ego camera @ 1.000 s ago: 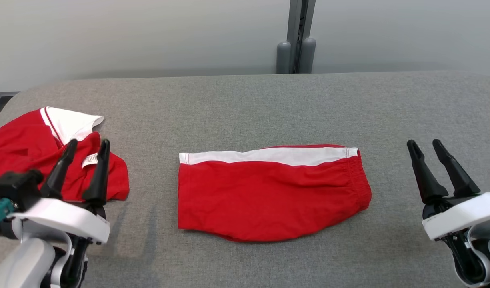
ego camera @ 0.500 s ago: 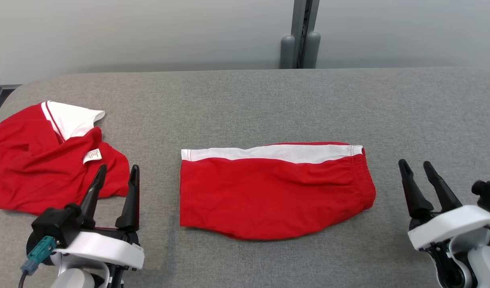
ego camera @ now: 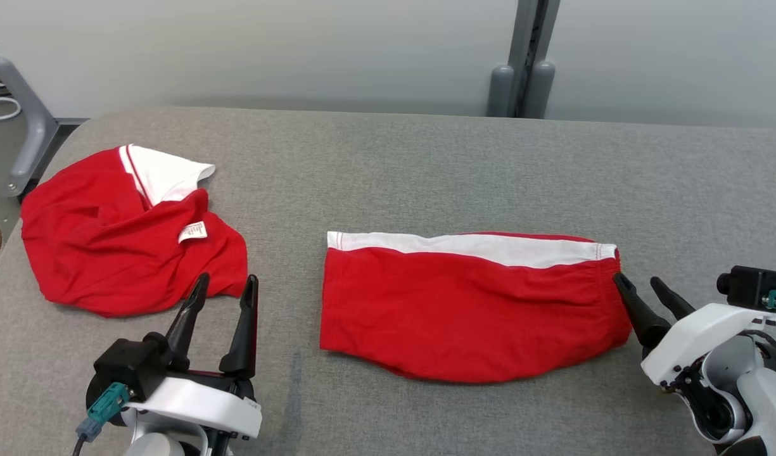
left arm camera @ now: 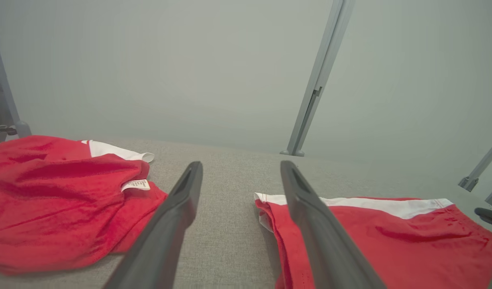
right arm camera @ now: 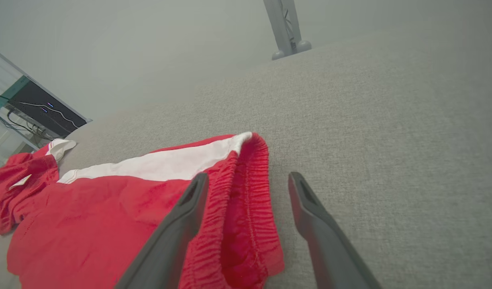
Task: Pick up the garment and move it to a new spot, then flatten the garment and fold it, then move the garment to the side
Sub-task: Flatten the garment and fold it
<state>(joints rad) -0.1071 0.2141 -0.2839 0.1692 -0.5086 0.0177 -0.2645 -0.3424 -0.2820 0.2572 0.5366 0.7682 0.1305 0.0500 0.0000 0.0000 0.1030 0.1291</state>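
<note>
The garment (ego camera: 470, 304) is a pair of red shorts with a white stripe, lying folded flat in the middle of the grey table (ego camera: 426, 164). My right gripper (ego camera: 636, 280) is open at its elastic waistband end; in the right wrist view that gripper (right arm camera: 248, 176) has one finger over the waistband (right arm camera: 246, 200) and the other over bare table. My left gripper (ego camera: 227, 280) stands open and empty, left of the garment's hem. In the left wrist view this gripper (left arm camera: 241, 164) points between the garment (left arm camera: 390, 241) and a crumpled red shirt (left arm camera: 49, 200).
The crumpled red and white shirt (ego camera: 121, 253) lies at the table's left end, just beyond my left fingertips. A grey post (ego camera: 527, 63) stands behind the far edge, and a metal frame leg (ego camera: 26, 126) past the left end. Bare table stretches behind and right of the garment.
The camera has turned left, shifting the picture right. My left gripper came off the red shirt, toward the gap beside the garment. My right gripper moved up to the waistband. Both stayed open.
</note>
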